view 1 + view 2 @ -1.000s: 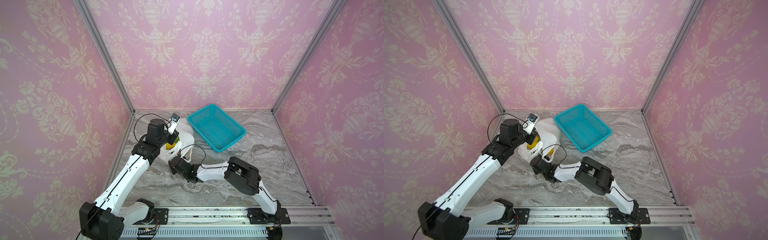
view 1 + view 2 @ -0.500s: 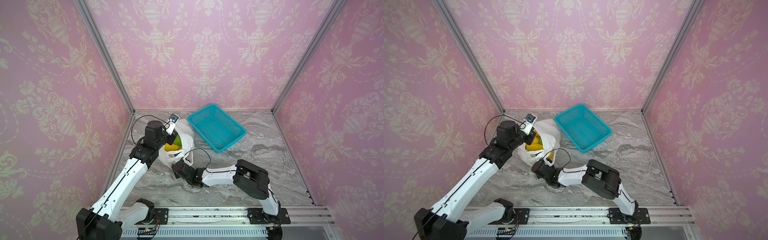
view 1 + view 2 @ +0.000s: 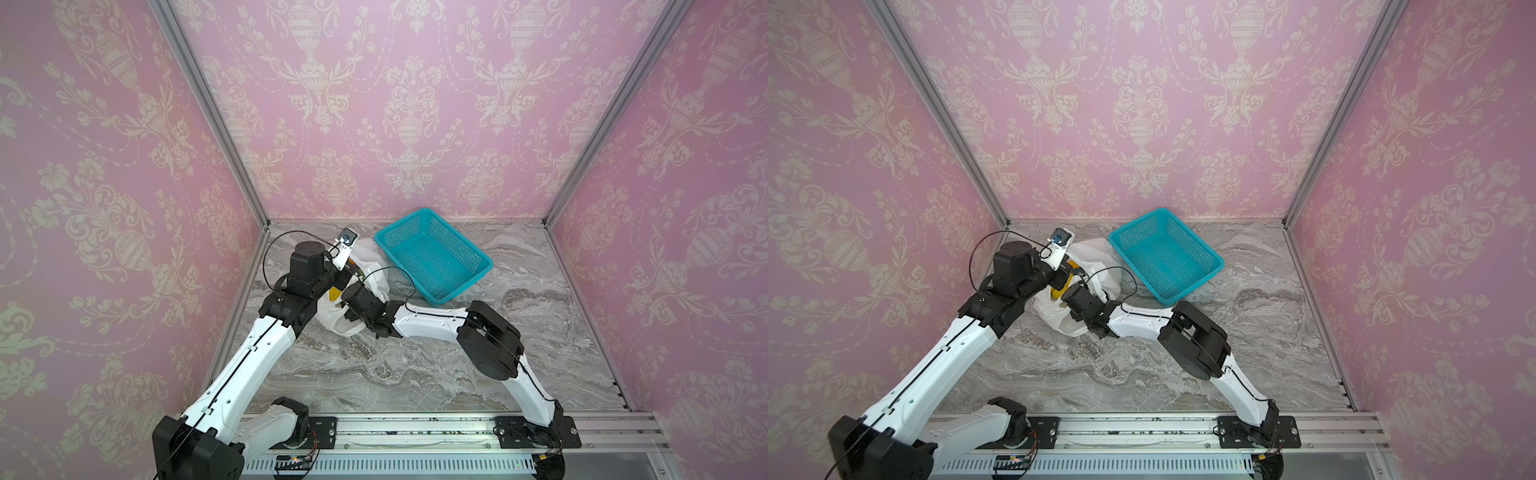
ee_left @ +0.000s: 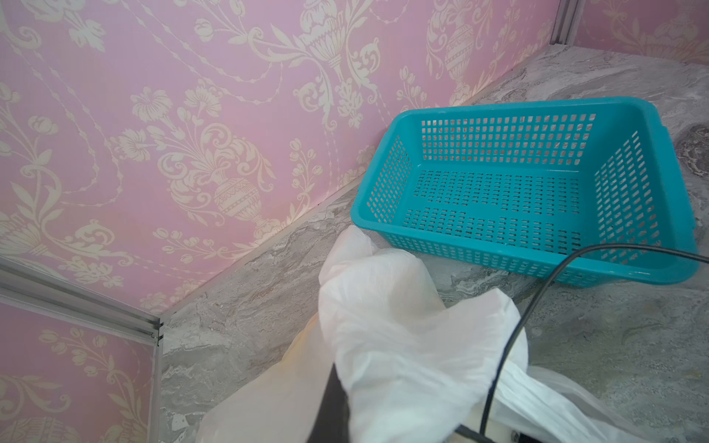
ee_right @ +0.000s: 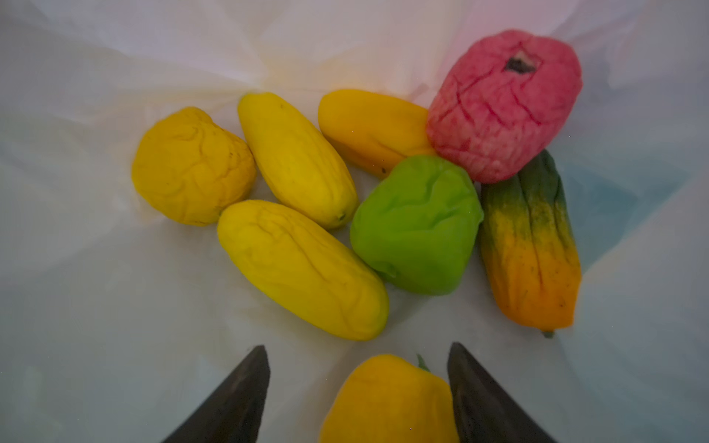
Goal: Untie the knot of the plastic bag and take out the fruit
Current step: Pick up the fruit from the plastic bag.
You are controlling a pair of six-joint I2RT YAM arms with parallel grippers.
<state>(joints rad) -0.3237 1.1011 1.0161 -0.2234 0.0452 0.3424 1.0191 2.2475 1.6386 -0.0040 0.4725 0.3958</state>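
at right gripper point(image 5: 358, 347): parted, astride a wrinkled yellow-orange toy fruit point(image 5: 387, 399), no grip yet, inside thin white translucent plastic bag point(image 4: 403, 345). at left gripper point(image 3: 348, 277): clamped on bag film. knot judged undone; eight fruits inside, none in teal perforated plastic basket point(image 4: 498, 107).

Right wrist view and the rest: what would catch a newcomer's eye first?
The bright fruit heaped inside the plastic bag stands out in the right wrist view, with a pink-red one and a green one among the yellows. The right gripper is open astride an orange-yellow fruit. In both top views the teal basket sits empty right beside the bag.
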